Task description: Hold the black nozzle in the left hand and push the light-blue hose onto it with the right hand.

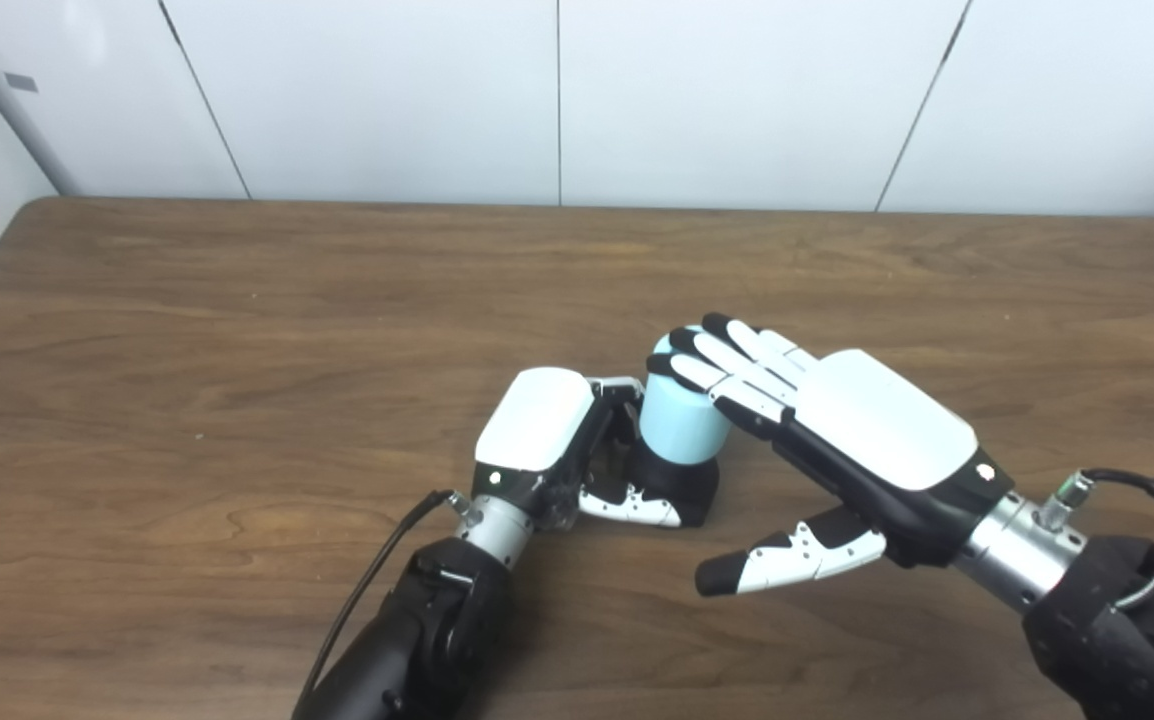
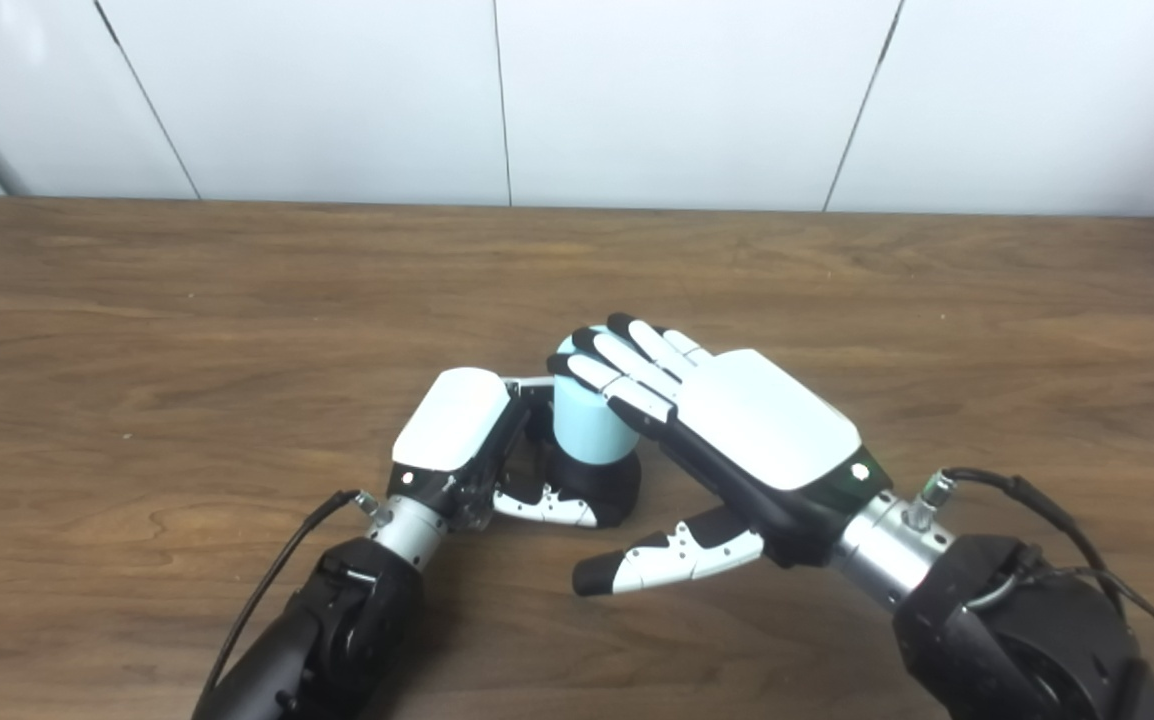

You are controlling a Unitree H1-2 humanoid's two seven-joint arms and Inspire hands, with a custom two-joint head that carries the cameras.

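2 hands meet near the table's (image 1: 187,300) centre. The left hand (image 1: 547,440), fingers wrapped around the black nozzle (image 1: 677,485), steadies it upright on the wood. The right hand (image 1: 837,420) is flat and spread, gripping nothing, fingertips (image 1: 682,365) resting over the light-blue hose (image 1: 677,425) from 3 o'clock. To seat it well, I'd press straight down along the axis, left hand bracing the base. The hose looks a short, pale, smooth cylinder, standing on the squat black nozzle
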